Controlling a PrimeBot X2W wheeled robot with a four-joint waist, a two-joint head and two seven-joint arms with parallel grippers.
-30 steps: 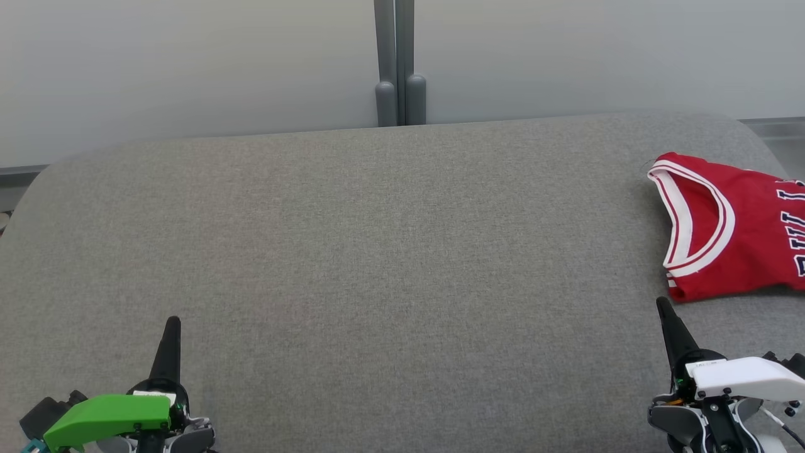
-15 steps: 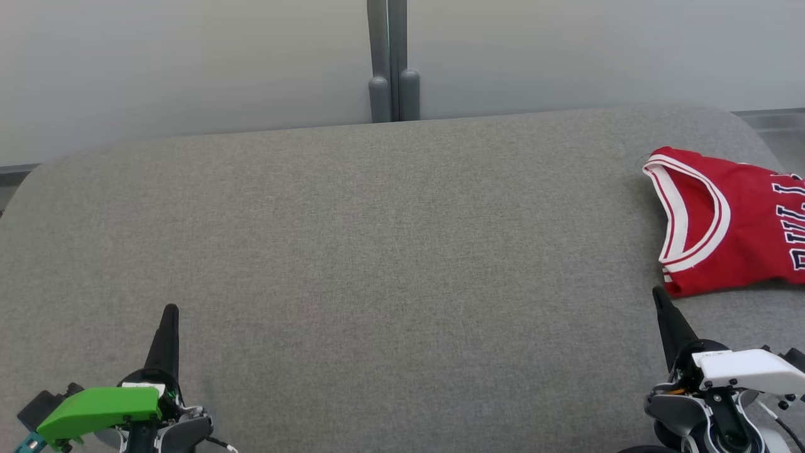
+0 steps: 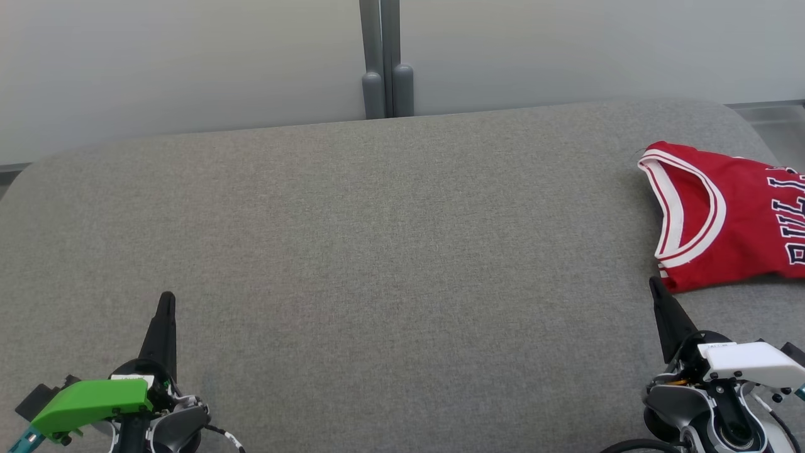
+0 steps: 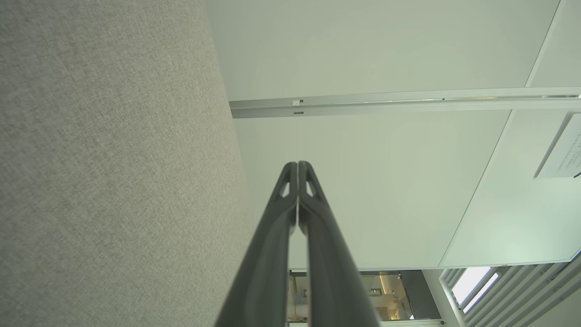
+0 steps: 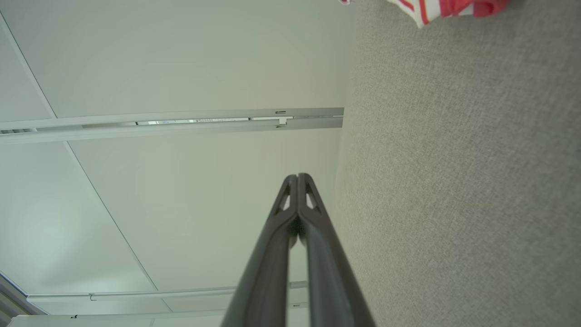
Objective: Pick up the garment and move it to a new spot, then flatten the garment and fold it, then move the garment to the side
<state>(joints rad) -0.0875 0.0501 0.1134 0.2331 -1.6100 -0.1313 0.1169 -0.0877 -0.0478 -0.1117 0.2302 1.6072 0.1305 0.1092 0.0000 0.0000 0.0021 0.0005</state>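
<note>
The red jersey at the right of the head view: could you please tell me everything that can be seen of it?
The red jersey is a sports top of smooth, thin-looking fabric, with white-and-red striped trim round its neck opening and dark, white-edged letters cut off by the picture's right edge. It lies mostly flat, lightly rumpled, on the grey fabric surface near its far right corner. Nothing holds it; the shut right gripper points at its near corner, apart from it.

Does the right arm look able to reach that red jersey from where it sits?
Probably yes. The right gripper looks just short of the red jersey, nothing but grey cushion between. It is shut, so must open first.
</note>
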